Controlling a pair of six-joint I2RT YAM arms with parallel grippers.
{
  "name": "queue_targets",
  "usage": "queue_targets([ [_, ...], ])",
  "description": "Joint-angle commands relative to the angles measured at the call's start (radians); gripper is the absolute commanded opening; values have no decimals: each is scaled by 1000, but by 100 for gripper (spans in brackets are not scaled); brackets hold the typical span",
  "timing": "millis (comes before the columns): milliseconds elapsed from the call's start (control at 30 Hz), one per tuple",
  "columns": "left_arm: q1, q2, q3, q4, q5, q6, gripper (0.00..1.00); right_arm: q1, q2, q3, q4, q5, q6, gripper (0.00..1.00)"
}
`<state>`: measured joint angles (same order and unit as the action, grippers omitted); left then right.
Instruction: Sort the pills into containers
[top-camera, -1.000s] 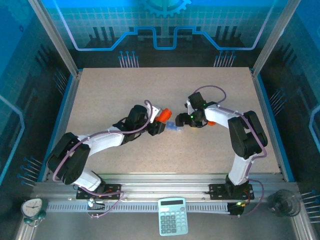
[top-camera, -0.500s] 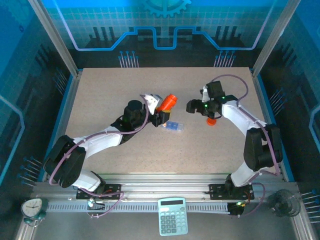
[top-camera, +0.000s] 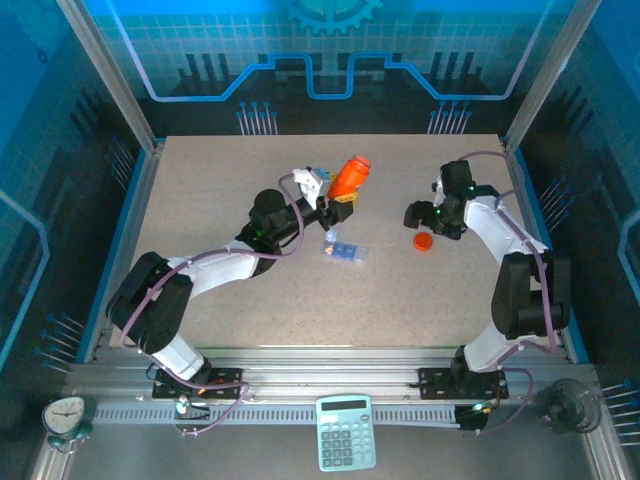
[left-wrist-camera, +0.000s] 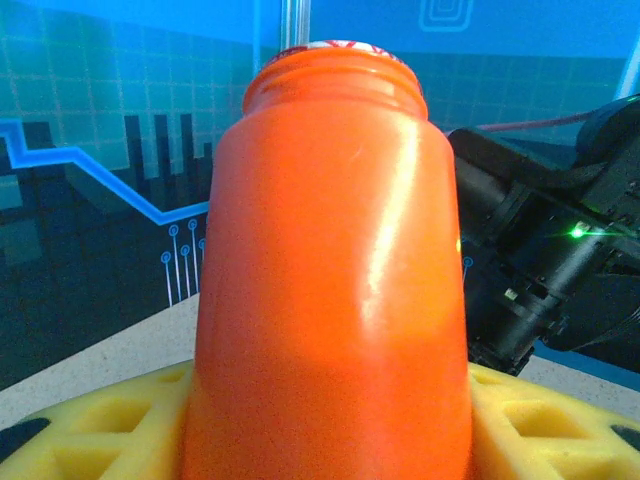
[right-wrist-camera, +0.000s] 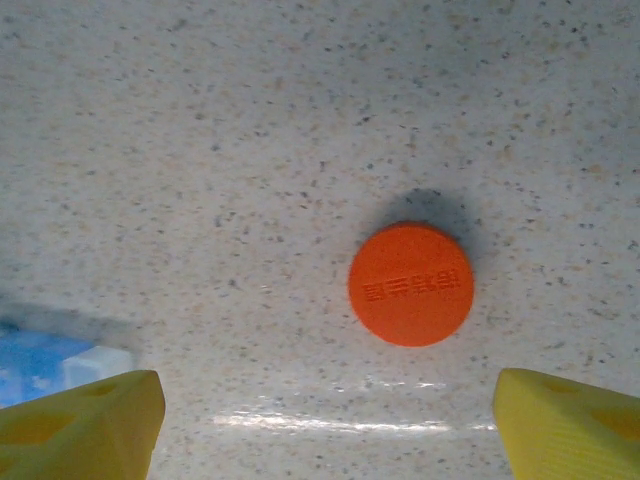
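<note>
Speckled beige worktop (top-camera: 250, 170) lies blue-edged, inside walls of blue panels (top-camera: 330, 60). My left pincer (top-camera: 338, 203) is clamped on the orange bottle (top-camera: 351, 176), which is raised, tilted and uncapped. The blue pill box (top-camera: 344, 252) lies mid-worktop, just on my side of the bottle. My right pincer (right-wrist-camera: 325, 430) hangs spread above the orange cap (right-wrist-camera: 411, 284).

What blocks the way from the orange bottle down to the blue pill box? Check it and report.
Nothing visible does. The left pincer holds the orange bottle just beyond the pill box, with open space between them. The orange cap lies off to the right, beneath the open right pincer, apart from the box.
</note>
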<state>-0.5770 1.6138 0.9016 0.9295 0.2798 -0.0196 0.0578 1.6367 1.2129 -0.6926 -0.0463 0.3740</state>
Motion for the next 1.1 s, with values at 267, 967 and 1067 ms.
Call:
queue_targets([
  [267, 7, 46, 30, 180, 38, 95, 0, 4, 165, 83, -82, 43, -42, 85],
  [967, 8, 110, -1, 341, 70, 72, 0, 59, 316, 176, -129, 167, -40, 79],
  [1067, 7, 112, -6, 346, 70, 66, 0, 66, 330, 177, -124, 166, -39, 76],
])
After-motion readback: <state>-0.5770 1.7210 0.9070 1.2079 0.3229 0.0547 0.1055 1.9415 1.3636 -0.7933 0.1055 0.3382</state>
